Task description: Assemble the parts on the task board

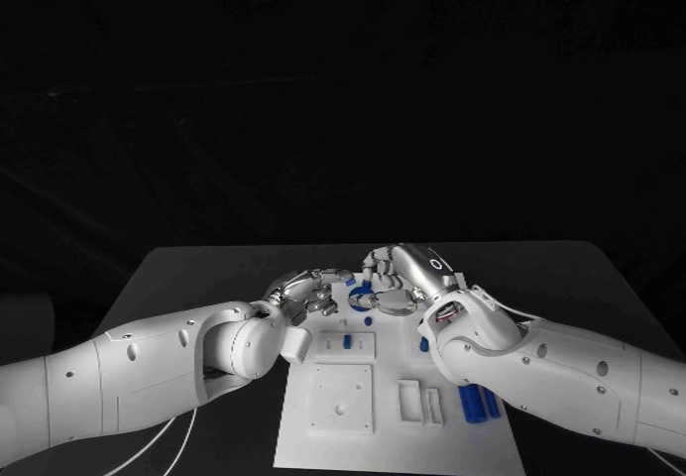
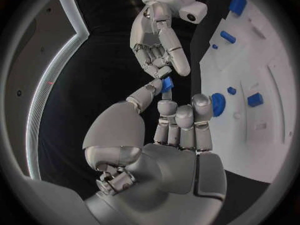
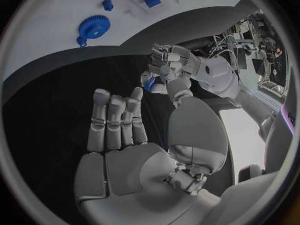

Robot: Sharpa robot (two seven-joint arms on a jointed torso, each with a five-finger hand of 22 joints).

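Two hands, left hand and right hand, meet at twelve o'clock over the white board, only the left pinching one small blue part; judged: release one side only after the other grips firmly.

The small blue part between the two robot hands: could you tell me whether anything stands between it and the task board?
Nothing visible does. The small blue part is held in the left robot hand, beside the task board.
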